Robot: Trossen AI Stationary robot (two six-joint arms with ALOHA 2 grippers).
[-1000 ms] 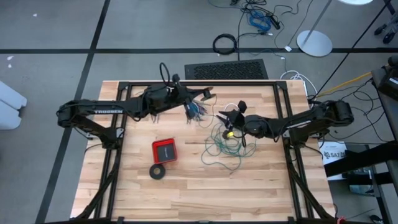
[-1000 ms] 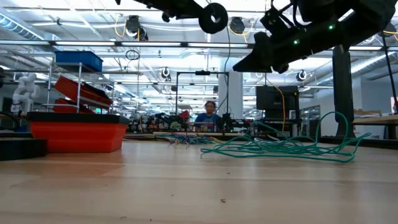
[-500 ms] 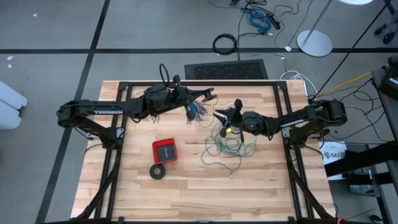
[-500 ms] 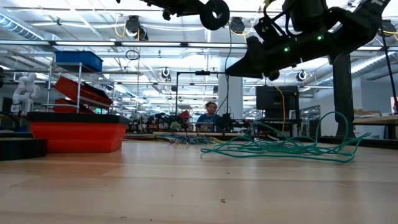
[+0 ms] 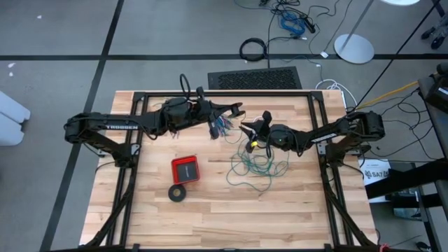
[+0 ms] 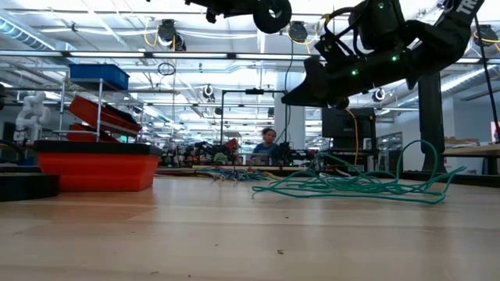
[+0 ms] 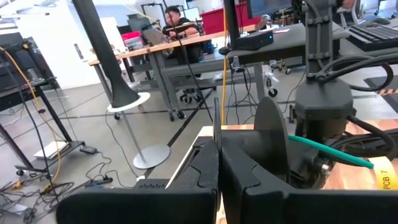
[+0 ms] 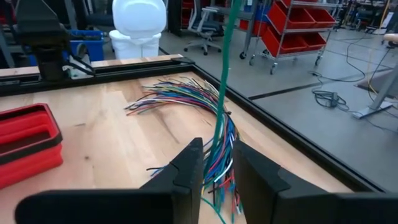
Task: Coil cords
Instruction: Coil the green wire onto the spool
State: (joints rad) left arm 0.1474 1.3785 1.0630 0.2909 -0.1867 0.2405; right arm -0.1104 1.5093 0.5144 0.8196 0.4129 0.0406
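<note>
While the right gripper (image 5: 246, 130) hangs above the table (image 5: 210, 217) toward its far edge, right of centre, a strand of the teal-green wire (image 8: 222, 74) runs straight up between its two fingers (image 8: 186, 171), which stand a little apart on either side of it; whether the pads actually press the strand cannot be told. Most of the teal-green wire lies as a loose tangle on the wood, just beneath and nearer the front than this gripper, right of the table's centre, with one tall loop standing up at the right end in the low view. Left gripper (image 5: 236, 108) hovers near the far edge at about mid-width, fingers pressed together with nothing between them, raised well clear of the surface. Fanned bundle of many-coloured wires (image 5: 221, 126) rests near the far edge between the two grippers, just left of the tangle. White cord (image 5: 260, 117) loops at the tangle's far side, close to the right gripper. Red tray (image 5: 185, 169) sits left of centre, well apart from the wire; black tape ring (image 5: 178, 193) lies just in front of it toward the near edge.
</note>
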